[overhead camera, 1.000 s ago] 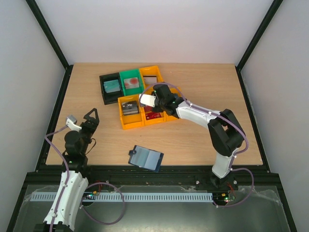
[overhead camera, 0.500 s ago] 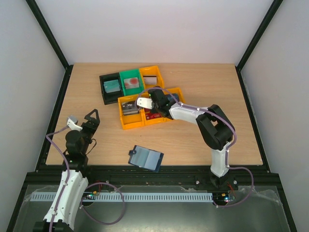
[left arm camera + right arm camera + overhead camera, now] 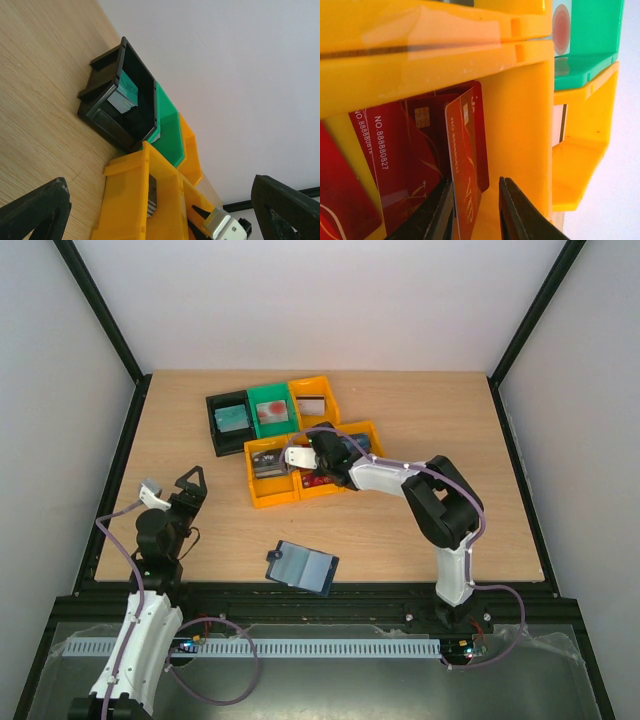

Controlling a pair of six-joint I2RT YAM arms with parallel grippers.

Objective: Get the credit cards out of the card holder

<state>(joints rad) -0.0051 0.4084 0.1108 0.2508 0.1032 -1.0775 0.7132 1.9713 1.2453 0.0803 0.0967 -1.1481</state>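
Thin red card (glossy) in plastic bin

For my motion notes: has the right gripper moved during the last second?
Yes. The right gripper shifted slightly left and toward the near table edge, judged against the fixed green bin.

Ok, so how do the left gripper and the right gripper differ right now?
The left gripper stands wide open with nothing between its fingers; the right gripper has its jaws only narrowly parted, with a red card standing on edge between them. The left gripper hangs over the table near its own base, while the right gripper reaches into an orange bin. Both are black two-finger grippers.
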